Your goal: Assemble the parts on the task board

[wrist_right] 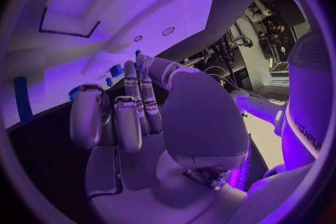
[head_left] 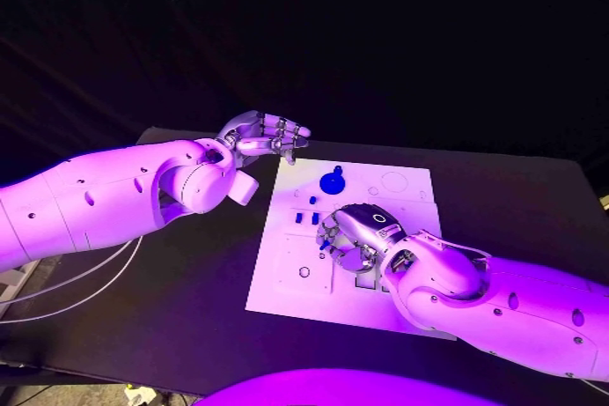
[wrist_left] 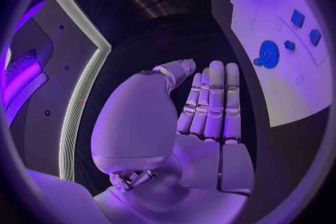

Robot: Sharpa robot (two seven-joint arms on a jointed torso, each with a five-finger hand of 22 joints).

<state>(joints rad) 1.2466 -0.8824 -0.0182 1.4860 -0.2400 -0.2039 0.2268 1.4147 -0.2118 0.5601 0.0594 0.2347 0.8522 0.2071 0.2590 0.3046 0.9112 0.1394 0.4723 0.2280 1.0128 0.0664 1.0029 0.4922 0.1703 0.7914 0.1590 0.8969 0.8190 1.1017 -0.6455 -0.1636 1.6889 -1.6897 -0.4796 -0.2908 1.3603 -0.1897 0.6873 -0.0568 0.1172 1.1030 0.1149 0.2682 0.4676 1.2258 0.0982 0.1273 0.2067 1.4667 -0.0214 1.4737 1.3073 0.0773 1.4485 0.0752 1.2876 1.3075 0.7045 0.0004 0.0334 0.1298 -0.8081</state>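
The right robot hand (head_left: 353,239) is down over the small parts (head_left: 304,219) mid-board (head_left: 404,188); whether it grips one, I can't tell. It could scatter them. The left robot hand (head_left: 264,135), released, hovers past the board's far-left corner on the worktop (head_left: 190,283).

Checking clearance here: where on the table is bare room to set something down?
Bare black table lies between the task board and the left arm. The board's middle is crowded: the right hand sits among small blue parts, near the round blue part. The left hand hovers off the board's far corner.
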